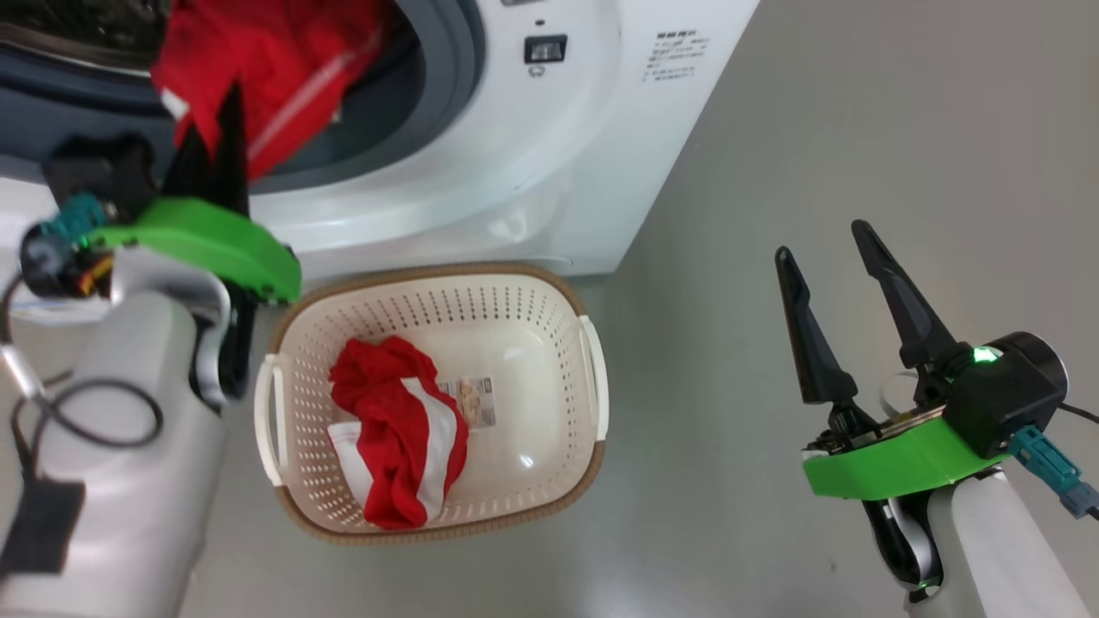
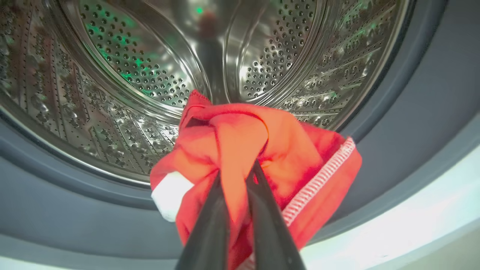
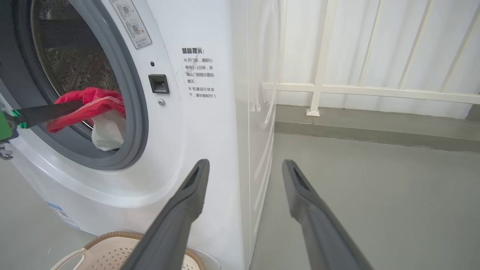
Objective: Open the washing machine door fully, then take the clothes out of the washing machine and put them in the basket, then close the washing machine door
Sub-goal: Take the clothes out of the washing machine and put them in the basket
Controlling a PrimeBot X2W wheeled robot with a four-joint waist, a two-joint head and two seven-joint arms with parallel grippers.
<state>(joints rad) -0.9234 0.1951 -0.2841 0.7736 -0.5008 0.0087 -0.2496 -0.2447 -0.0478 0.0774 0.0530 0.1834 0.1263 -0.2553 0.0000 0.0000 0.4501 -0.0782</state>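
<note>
My left gripper (image 1: 225,107) is shut on a red garment with white trim (image 2: 285,150) at the mouth of the washing machine (image 1: 584,129), just above the grey rubber ring (image 2: 412,112). Behind it lies the steel drum (image 2: 150,75). In the right wrist view the same garment (image 3: 90,103) hangs over the ring with a white piece (image 3: 107,131) below it. The basket (image 1: 532,343) stands on the floor before the machine and holds another red and white garment (image 1: 395,438). My right gripper (image 1: 822,240) is open and holds nothing, off to the right of the basket. The washing machine door is out of view.
Grey floor (image 1: 859,129) stretches to the right of the machine. A white railing (image 3: 322,88) on a low kerb runs along the far side. The basket sits close against the machine's front.
</note>
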